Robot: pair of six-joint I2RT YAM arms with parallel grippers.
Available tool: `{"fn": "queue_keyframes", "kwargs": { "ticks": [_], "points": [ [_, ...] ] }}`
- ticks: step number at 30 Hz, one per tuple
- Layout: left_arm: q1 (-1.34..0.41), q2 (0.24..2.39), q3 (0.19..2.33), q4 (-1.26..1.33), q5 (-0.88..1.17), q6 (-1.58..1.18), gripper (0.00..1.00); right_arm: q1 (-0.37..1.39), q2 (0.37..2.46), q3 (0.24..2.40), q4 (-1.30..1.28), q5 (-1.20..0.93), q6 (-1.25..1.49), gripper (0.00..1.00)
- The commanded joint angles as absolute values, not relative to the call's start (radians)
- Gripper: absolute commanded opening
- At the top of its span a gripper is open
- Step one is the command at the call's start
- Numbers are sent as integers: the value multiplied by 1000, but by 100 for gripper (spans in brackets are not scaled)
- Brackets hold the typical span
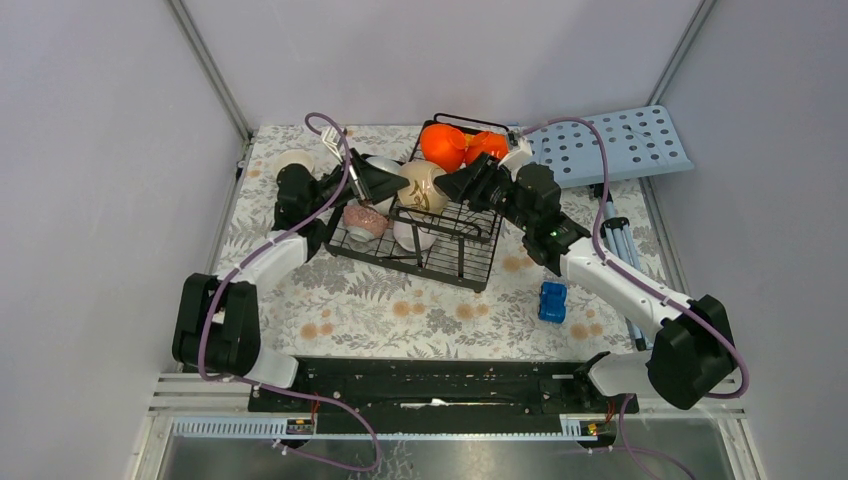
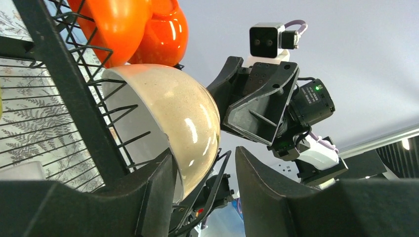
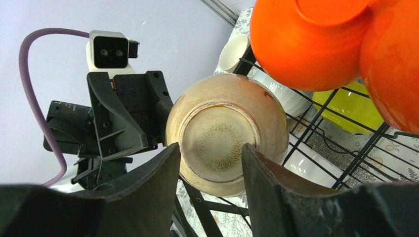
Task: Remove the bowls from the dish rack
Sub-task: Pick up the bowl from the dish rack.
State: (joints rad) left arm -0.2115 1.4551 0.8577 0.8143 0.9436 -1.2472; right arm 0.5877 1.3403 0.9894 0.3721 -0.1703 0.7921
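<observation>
The black wire dish rack [image 1: 462, 250] stands mid-table. A cream bowl [image 1: 422, 187] with dark marks outside lies on its side at the raised basket's edge, between both grippers. My right gripper [image 3: 211, 147] is half open at that cream bowl's [image 3: 220, 140] foot. My left gripper [image 2: 203, 150] is open and straddles the same bowl's [image 2: 183, 113] rim, one finger inside and the other apart from the outer wall. Two orange bowls [image 1: 443, 145] [image 1: 487, 147] sit at the rack's back. A pink-speckled bowl [image 1: 363, 222] and a white bowl [image 1: 413, 236] sit lower in the rack. A yellow-green bowl [image 3: 346, 106] shows under the orange ones.
A light-blue perforated board [image 1: 615, 143] leans at the back right. A small blue object [image 1: 552, 300] lies on the floral cloth right of the rack, with a folded metal stand [image 1: 620, 245] behind it. A white cup [image 1: 295, 160] stands at the back left.
</observation>
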Motion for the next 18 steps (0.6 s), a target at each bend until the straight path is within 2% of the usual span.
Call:
{"fn": "queue_keyframes", "kwargs": {
  "ticks": [1, 9, 18],
  "points": [
    [-231, 1460, 873, 925, 975, -1267, 49, 586, 1356, 979, 389, -198, 799, 55],
    [-258, 1489, 872, 1007, 975, -1326, 44, 583, 1356, 962, 408, -208, 807, 54],
    [-285, 1505, 889, 1035, 974, -1342, 33, 573, 1341, 949, 418, -224, 811, 53]
  ]
}}
